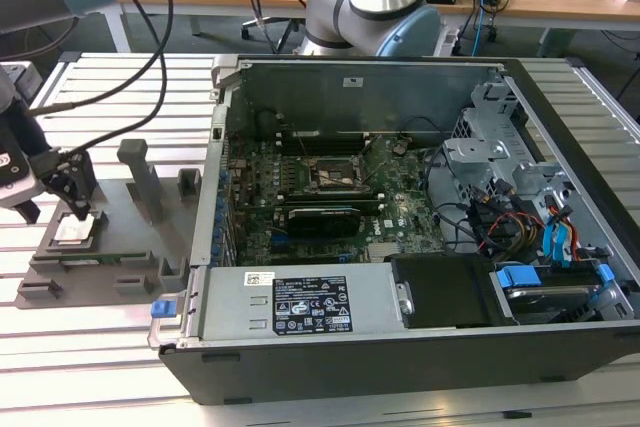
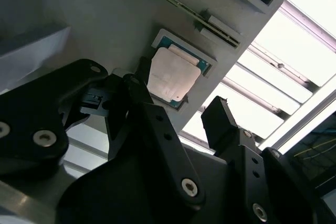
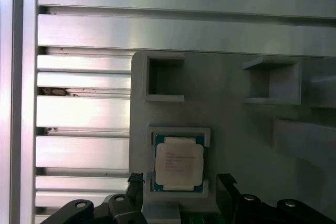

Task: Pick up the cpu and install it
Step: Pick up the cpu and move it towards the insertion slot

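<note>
A: Second wrist view: one finger (image 2: 137, 85) of the tool (image 2: 180, 92) hides part of the rim of the cpu (image 2: 173, 74)!
B: And the arm (image 1: 15, 122) is cut off at the exterior view's left edge.

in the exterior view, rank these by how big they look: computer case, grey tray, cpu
1. computer case, largest by far
2. grey tray, clearly smaller
3. cpu, smallest, lying in the tray

All sit on the same table, so nearness doesn't blur the order.
</note>
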{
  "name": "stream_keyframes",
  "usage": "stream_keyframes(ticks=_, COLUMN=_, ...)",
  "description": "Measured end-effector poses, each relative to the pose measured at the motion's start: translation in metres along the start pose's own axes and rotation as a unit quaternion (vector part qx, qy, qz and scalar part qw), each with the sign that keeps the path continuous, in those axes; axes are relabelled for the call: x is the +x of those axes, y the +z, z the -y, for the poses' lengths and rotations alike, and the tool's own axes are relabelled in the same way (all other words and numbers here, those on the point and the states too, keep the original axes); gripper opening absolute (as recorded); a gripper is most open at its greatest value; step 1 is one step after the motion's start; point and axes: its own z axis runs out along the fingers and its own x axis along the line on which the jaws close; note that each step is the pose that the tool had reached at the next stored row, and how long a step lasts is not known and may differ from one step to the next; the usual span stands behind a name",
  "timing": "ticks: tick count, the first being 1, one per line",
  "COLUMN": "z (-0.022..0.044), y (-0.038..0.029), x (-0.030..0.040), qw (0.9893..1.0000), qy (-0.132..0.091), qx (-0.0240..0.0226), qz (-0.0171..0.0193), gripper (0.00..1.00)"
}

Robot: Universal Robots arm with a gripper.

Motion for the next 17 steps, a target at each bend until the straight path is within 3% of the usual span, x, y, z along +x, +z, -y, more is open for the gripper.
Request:
stream_keyframes(ticks=8, z=0.0036, y=0.0047, x=0.0003, qw=1.0000, qy=0.000, qx=0.0000, qz=0.0000, gripper=0.66)
stream_keyframes(ticks=17, z=0.0024, y=0.0250, x=-0.0030, qw=1.0000, qy=-0.002, qx=0.0001, qz=0.0000, gripper=0.66)
